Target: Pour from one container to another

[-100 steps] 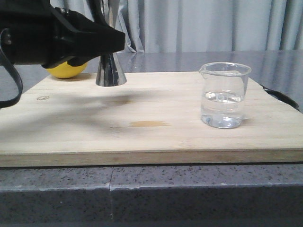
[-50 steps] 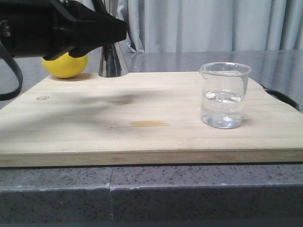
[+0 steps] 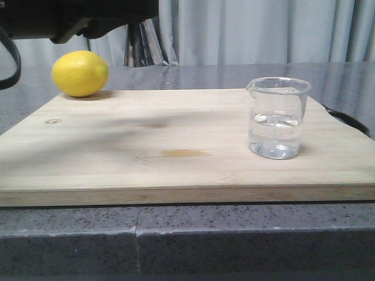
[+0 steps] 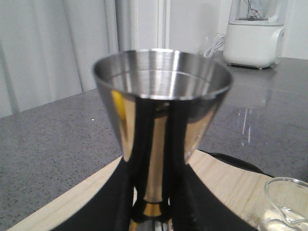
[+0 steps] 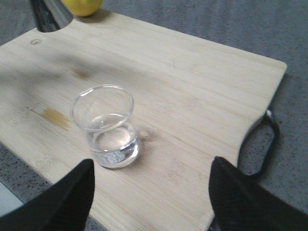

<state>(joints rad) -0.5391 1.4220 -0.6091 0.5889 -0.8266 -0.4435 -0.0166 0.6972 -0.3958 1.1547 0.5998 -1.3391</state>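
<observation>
Steel jigger [image 4: 161, 115] hangs upright in the left hand [image 4: 156, 211], clamped at its waist. Beaker [image 5: 107, 126] stands on the board [image 5: 192, 96], ahead of the right hand's [image 5: 149, 202] part-open fingers, nearer that arm.

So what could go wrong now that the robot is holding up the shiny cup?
The jigger is pinched only at its thin waist by the left end effector, so it might tip or slip. The beaker holds water and sits ahead of the open fingers of the right end effector; a clumsy grab could knock it over and wet the wooden board.
</observation>
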